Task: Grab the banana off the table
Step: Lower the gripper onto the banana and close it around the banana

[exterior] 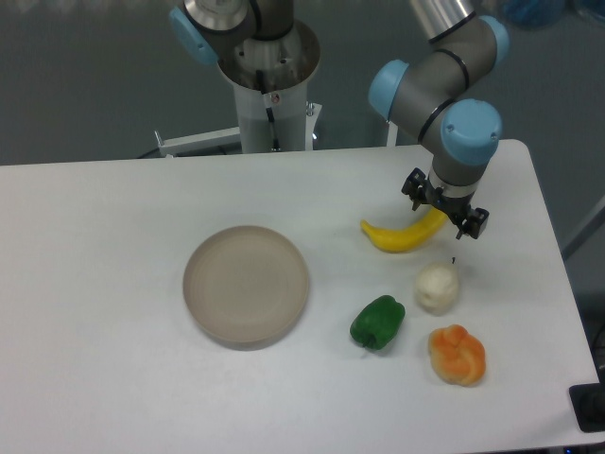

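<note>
My gripper (pixel 444 205) over the banana's (pixel 405 234) right tip, jaws apart.
The banana lies flat on the table (pixel 113 284), body running to my left; nothing is clamped. A white item (pixel 437 288) sits just below.

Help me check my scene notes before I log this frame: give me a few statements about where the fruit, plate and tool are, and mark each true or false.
1. The banana lies on the table. True.
2. The tool is above the banana's right end. True.
3. The green pepper sits on the round beige plate. False: it lies on the table, right of the plate.
4. The white round item is below the banana in the picture, beside the pepper. True.
5. The lumpy orange item is left of the plate. False: it is near the table's right front area.
6. The banana is lifted clear of the table. False: it rests flat.
</note>
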Controlling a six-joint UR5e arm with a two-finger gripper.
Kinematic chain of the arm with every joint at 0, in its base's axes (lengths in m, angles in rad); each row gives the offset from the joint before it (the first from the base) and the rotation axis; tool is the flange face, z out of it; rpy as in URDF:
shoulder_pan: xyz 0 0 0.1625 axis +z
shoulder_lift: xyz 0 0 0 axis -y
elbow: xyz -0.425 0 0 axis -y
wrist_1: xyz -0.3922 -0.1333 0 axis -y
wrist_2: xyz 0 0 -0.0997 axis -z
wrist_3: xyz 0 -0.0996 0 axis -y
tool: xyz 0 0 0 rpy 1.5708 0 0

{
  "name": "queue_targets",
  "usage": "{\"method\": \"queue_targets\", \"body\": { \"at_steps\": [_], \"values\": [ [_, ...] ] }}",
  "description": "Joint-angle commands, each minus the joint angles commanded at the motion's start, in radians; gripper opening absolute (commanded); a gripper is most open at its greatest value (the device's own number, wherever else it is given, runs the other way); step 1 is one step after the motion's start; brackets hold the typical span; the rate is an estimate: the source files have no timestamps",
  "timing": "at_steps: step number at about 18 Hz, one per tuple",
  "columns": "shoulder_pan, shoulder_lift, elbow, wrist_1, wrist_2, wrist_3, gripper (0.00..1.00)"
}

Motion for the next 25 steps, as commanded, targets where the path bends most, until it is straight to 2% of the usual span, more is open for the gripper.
{"method": "queue_targets", "body": {
  "at_steps": [6, 9, 25],
  "values": [
    [0.002, -0.014, -0.003, 0.012, 0.003, 0.011, 1.0],
    [0.002, -0.025, -0.028, 0.055, 0.005, 0.012, 1.0],
    [0.014, -0.037, -0.078, 0.061, 0.005, -0.001, 1.0]
  ]
}}
